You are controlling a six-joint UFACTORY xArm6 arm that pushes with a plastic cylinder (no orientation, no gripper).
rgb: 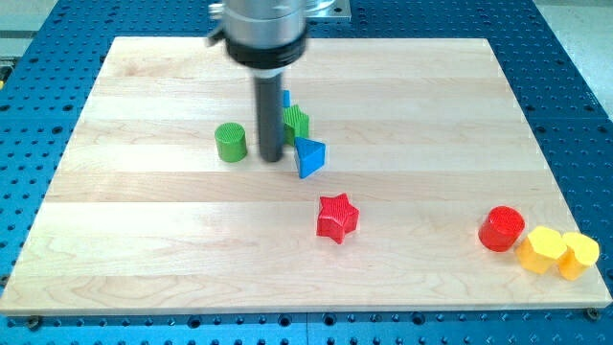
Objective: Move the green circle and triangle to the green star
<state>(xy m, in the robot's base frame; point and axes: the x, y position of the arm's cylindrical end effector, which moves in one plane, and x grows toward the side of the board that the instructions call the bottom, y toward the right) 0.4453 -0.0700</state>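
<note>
Currently no pincer is fitted, so no open or closed state applies; the arm ends in a straight dark rod. My tip (272, 158) rests on the counter (172, 249) in the upper middle of the board, between the green circle (230, 143) on the view's left and a tight cluster of blocks on the view's right.

Block count:
- Green: two visible. The green circle stands just left of my tip, close but apart from it. A second green block (297, 123) sits just right of the rod, partly hidden by it; its shape cannot be made out with certainty.
- Blue: two visible. A blue triangle (309, 156) lies just below and right of the green block, touching or nearly touching it. A sliver of another blue block (285, 98) shows behind the rod, above the green block; its shape cannot be told.
- Red: two. A red star (336, 217) lies below the blue triangle, well apart from it. A red circle (501, 229) stands near the board's lower right corner.
- Yellow: two blocks (542, 249) (578, 254), side by side at the lower right, just beside the red circle; their shapes are not clear.

The counter is a pale wooden board of joined planks. It lies on a blue perforated base plate (575, 105) that shows on all sides.

The rod and its grey housing (266, 34) cover part of the cluster.
</note>
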